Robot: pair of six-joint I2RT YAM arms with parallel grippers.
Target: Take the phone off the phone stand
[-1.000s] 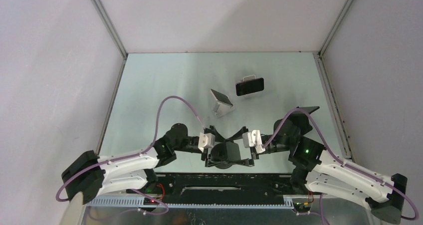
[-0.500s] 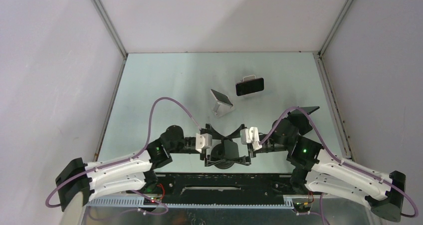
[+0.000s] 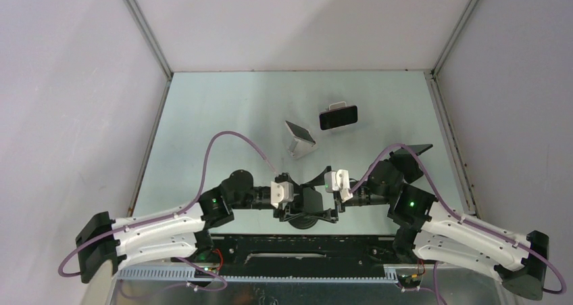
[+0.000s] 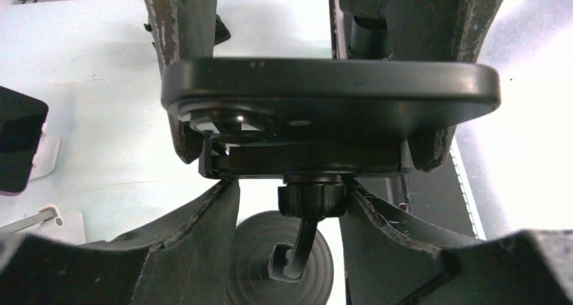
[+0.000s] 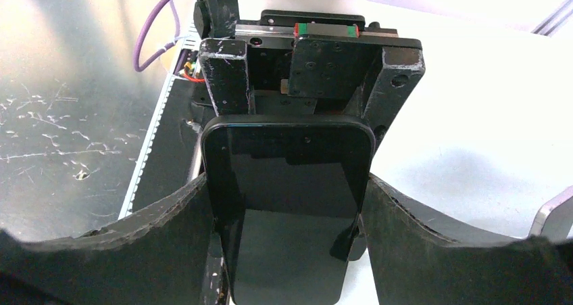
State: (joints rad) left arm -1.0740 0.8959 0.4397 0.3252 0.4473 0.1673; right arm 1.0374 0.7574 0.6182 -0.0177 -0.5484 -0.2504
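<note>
- So, phone (image 4: 331, 88) sits on the phone stand (image 4: 307, 200), at the near edge of the table (image 3: 223, 115), approx mid-way along it, btwn the two arms
- Phone lies tilted, screen up toward the right wrist cam, back and lens facing down toward the stand's round base
- R gripper (image 5: 287, 183): jaws about a phone-width apart, one finger (image 5: 169, 244) on each long edge of the phone and pressed against it, i.e. clamped across the phone's width
- L gripper (image 4: 289, 189): comes in from the opposite end, below the phone; jaws apart w/ the stand's ball joint btwn them, a clear gap on one side, nothing clamped
- L fingertips (image 4: 223, 197) reach up to the underside of the holder bracket; contact there can't be made out
- Farther back on the table, well apart from both grippers: a second dark phone (image 3: 338, 118) on a white holder, and a silver stand (image 3: 299, 140) just beside it
- Toward the right edge, a dark tilted plate (image 3: 413, 149) behind the R arm
</note>
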